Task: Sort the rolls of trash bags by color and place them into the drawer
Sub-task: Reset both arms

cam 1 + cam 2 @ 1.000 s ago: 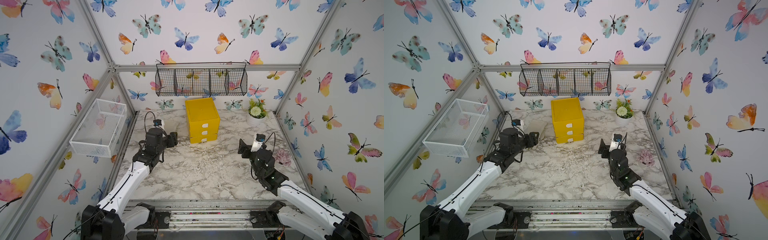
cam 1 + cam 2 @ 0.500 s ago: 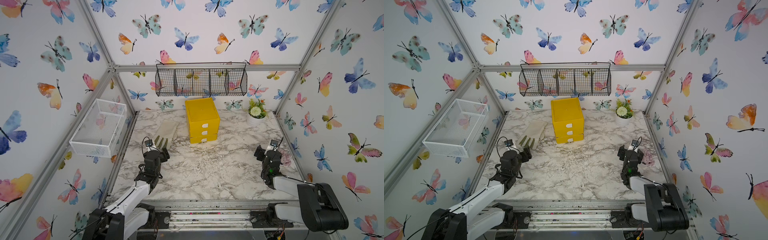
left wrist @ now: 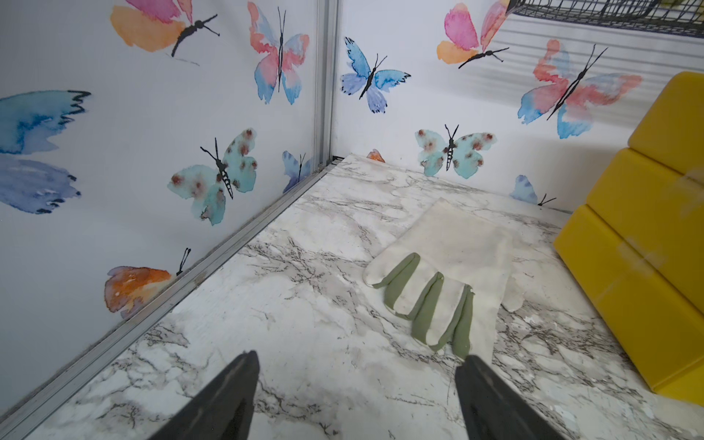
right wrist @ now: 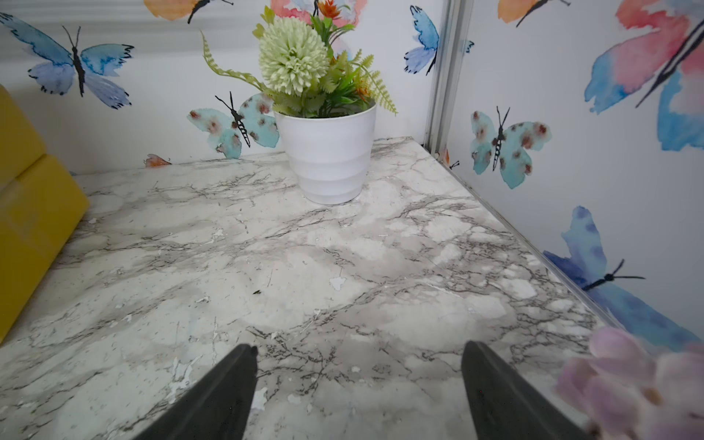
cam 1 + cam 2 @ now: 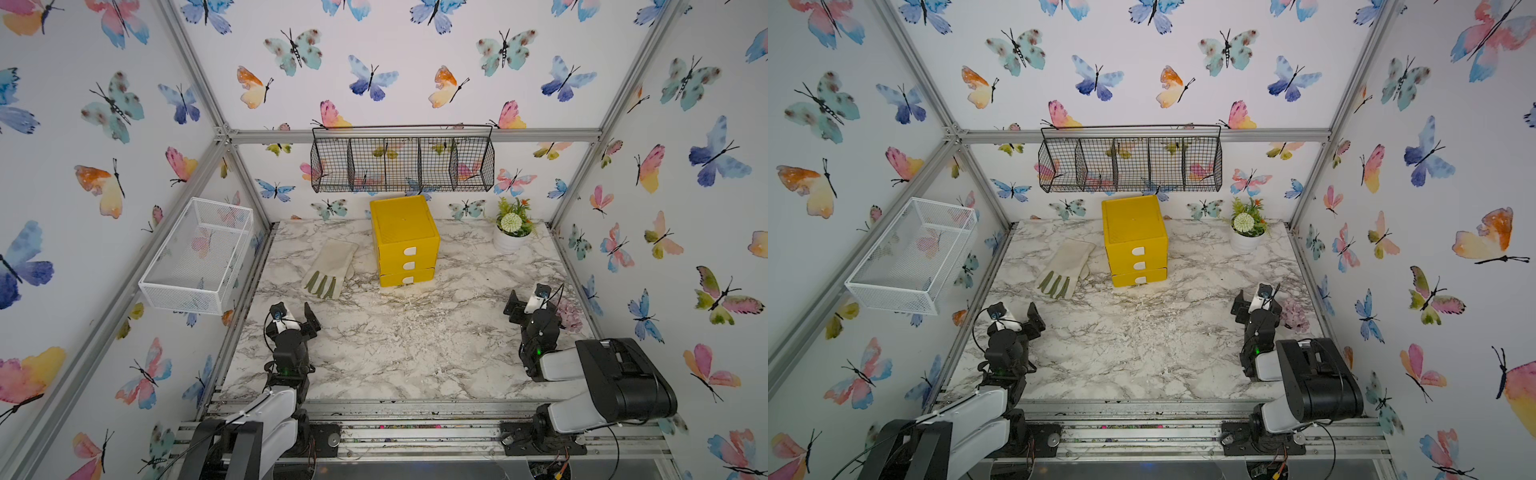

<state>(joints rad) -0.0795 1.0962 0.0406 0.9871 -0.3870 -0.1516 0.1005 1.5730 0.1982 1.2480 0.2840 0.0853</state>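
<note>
The drawer [image 5: 405,241] [image 5: 1134,243] is a yellow chest of three stacked drawers with white tab handles, at the back middle of the marble table; all three look pushed in. Its side shows in the left wrist view [image 3: 647,247] and an edge of it in the right wrist view [image 4: 30,213]. No rolls of trash bags show in any view. My left gripper [image 5: 293,313] [image 5: 1015,316] [image 3: 360,358] stands open and empty near the front left, just short of a glove. My right gripper [image 5: 532,301] [image 5: 1256,301] [image 4: 360,346] is open and empty near the front right.
A pale glove [image 5: 332,266] [image 3: 457,251] with green fingertips lies left of the chest. A white flower pot [image 5: 509,243] [image 4: 327,152] stands back right. A lilac fabric flower [image 5: 569,316] [image 4: 640,388] lies beside the right gripper. A black wire basket [image 5: 403,162] and a white mesh basket [image 5: 199,257] hang on the walls.
Both arms have drawn back from mid-table toward the front edge and folded low. The glove, hidden behind the left arm before, now shows. The left jaws have spread wider.
</note>
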